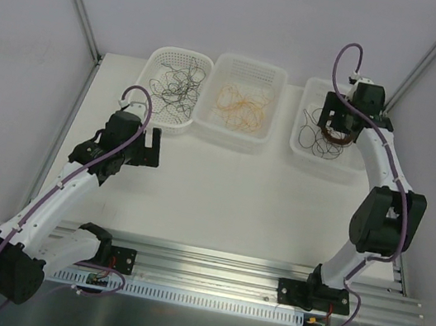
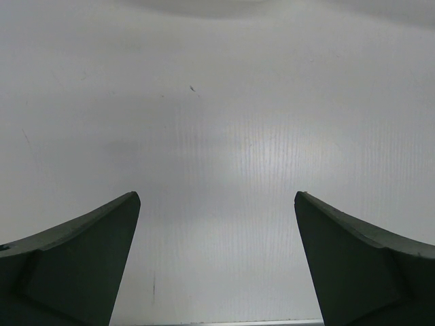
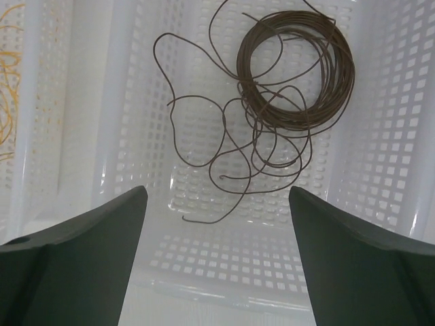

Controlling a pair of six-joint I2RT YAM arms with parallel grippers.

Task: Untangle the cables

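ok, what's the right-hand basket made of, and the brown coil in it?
Basket: white plastic, apparently moulded; slightly glossy, with a grid of square holes through walls and floor. Coil: thin dark-brown wire, matte; it holds springy round loops, so probably coated metal, though the core isn't visible.

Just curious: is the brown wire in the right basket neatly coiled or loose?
Partly coiled: a tight ring, with loose strands sprawling beside it across the basket floor.
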